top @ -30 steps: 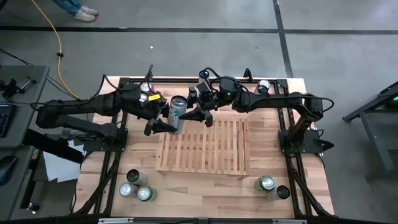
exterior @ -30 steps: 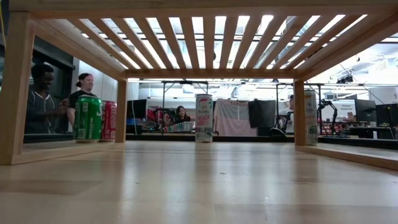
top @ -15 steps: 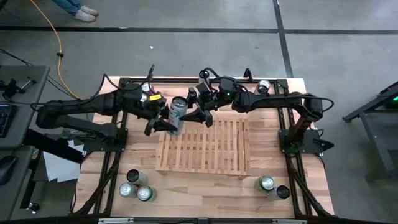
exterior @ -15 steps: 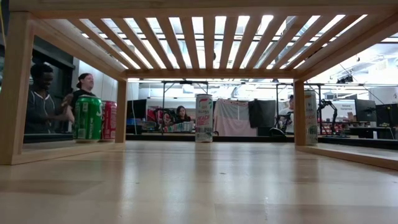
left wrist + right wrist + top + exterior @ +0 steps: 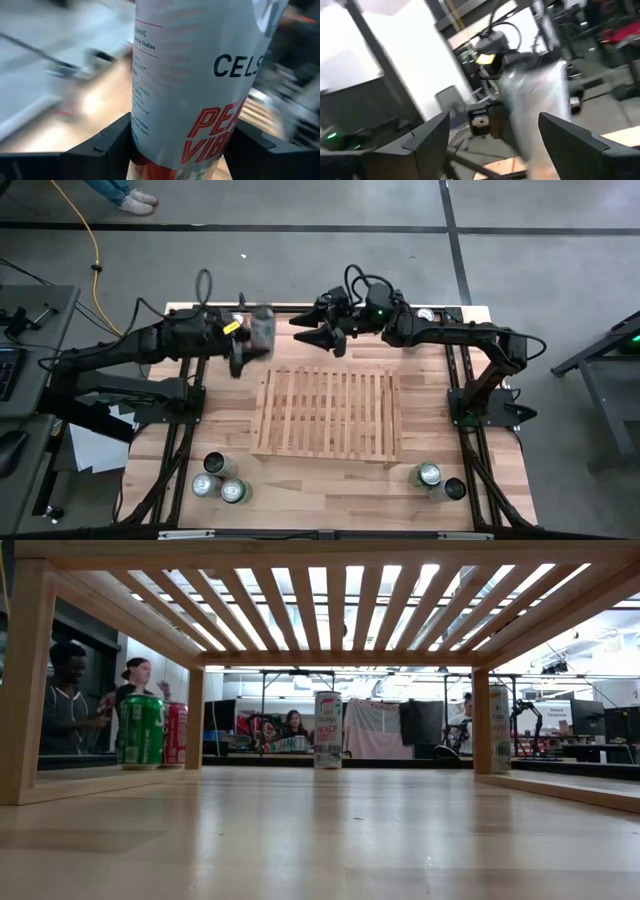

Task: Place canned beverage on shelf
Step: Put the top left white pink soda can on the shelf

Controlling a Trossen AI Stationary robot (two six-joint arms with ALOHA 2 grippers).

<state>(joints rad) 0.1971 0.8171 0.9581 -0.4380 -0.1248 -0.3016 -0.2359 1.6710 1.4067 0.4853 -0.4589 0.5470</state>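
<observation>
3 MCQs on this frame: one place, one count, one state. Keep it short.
1. Where is the white can?
A. On the slatted shelf
B. In the left claw, beyond the shelf's far-left corner
C. Front right of the table

2. How many cans stand at the front-left corner of the table?
A. One
B. Three
C. Five

3. The right claw is:
A. Open, empty
B. Shut on the can
C. Resting on the shelf

Answers:
1 B: left claw fingers flank the can.
2 B: three tops are clustered there.
3 A: nothing lies between its spread fingers; the shelf is bare.
</observation>
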